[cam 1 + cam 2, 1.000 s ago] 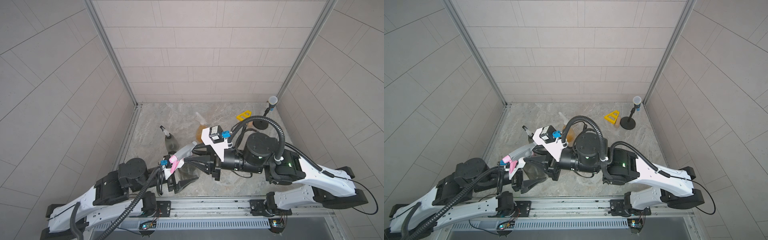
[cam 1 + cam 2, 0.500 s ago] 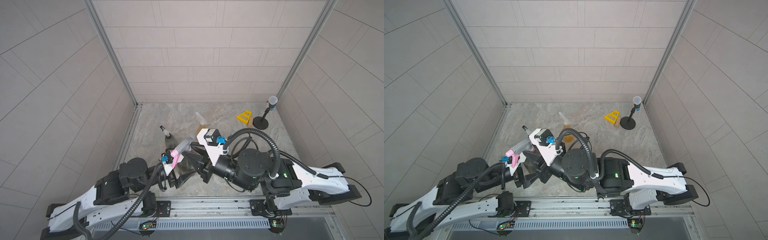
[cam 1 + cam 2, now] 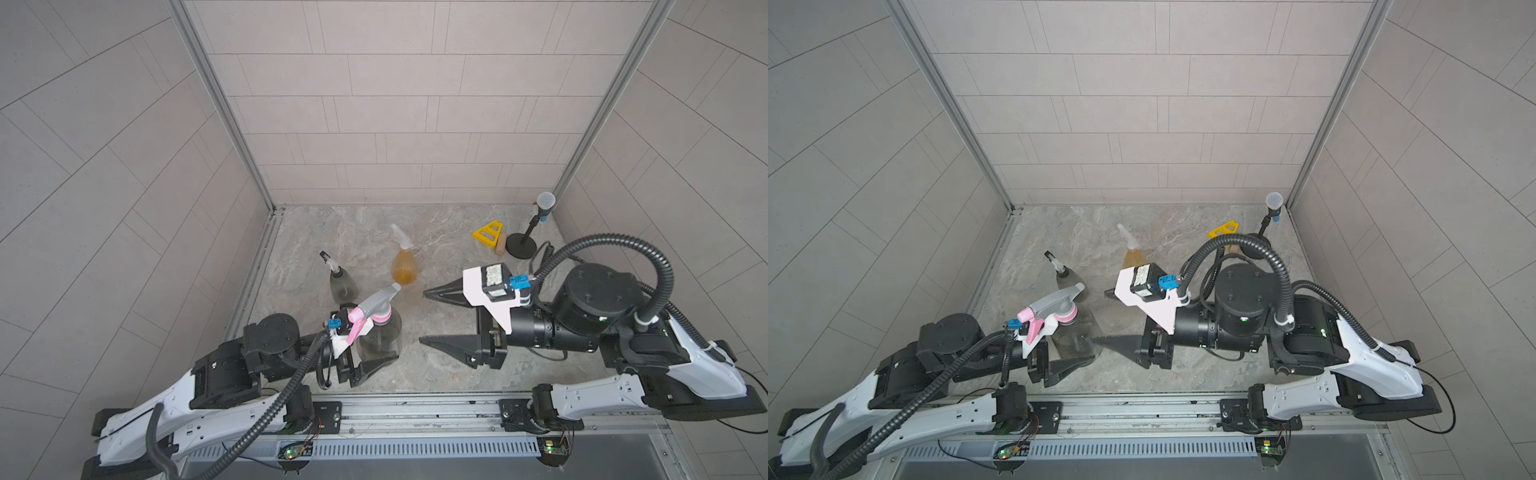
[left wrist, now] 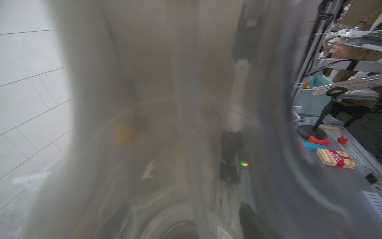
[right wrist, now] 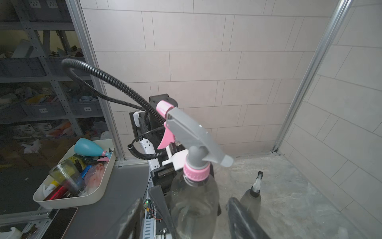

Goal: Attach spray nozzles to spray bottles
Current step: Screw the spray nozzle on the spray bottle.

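While the left gripper [image 3: 376, 347] pinches the near grey bottle [image 3: 384, 332] around its belly and holds it upright near the front edge of the marbled floor [image 3: 449, 374], the right gripper [image 3: 422, 316] hangs just beside that bottle with its two dark jaws spread wide, touching nothing. The top left view shows a gap between the right fingertips and the bottle's side. Sitting on the bottle's neck is the grey-and-pink nozzle [image 3: 376, 305], its pink collar at the neck and its pink trigger turned toward the left arm. Seen from the right wrist, the same bottle [image 5: 194, 198] and nozzle [image 5: 192, 134] stand straight ahead, framed by the right gripper's fingers [image 5: 241, 217]. The left wrist view is filled by the blurred smoky wall of the bottle [image 4: 165, 103]. Farther back stand the amber bottle [image 3: 404, 268], wearing the whitish nozzle [image 3: 400, 235], and the far grey bottle [image 3: 343, 284], wearing the white-and-black nozzle [image 3: 328, 259], both well apart from either gripper. A microphone stand [image 3: 521, 245] and a yellow triangle [image 3: 487, 233] sit in the far right corner
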### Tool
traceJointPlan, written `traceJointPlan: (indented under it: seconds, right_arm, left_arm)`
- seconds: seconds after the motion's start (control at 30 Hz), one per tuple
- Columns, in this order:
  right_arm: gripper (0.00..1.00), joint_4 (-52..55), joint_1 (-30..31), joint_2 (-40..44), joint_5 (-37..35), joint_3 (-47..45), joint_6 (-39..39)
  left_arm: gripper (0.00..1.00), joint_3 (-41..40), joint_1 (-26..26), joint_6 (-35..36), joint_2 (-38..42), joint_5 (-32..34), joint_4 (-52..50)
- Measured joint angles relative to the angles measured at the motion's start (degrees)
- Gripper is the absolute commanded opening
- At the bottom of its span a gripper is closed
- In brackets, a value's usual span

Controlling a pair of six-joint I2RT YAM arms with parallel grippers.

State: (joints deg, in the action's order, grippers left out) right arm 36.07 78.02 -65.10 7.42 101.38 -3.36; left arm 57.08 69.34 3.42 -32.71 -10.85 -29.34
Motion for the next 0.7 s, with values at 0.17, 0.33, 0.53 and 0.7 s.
traceJointPlan:
  seconds: [0.17, 0.33, 0.53, 0.7]
  right_arm:
    - [0.73, 3.10, -4.11, -3.98, 8.09, 5.68, 2.40]
    - [0.71, 6.36, -4.15, -10.71, 12.83, 12.37, 4.37]
    - [0.54, 10.82, -4.20, -16.31, 16.79, 17.86, 6.43]
    - [0.36, 13.16, -4.44, -17.81, 17.88, 19.93, 7.17]
  left_arm:
    - [0.00, 0.02, 0.00, 0.00, -0.22, -5.57, -1.11]
    - [0.00, 0.02, 0.00, 0.00, -1.49, -8.24, -1.64]
    - [0.00, 0.02, 0.00, -0.13, -1.60, -9.86, -1.95]
    - [0.00, 0.02, 0.04, 0.11, -1.60, -10.45, -2.29]
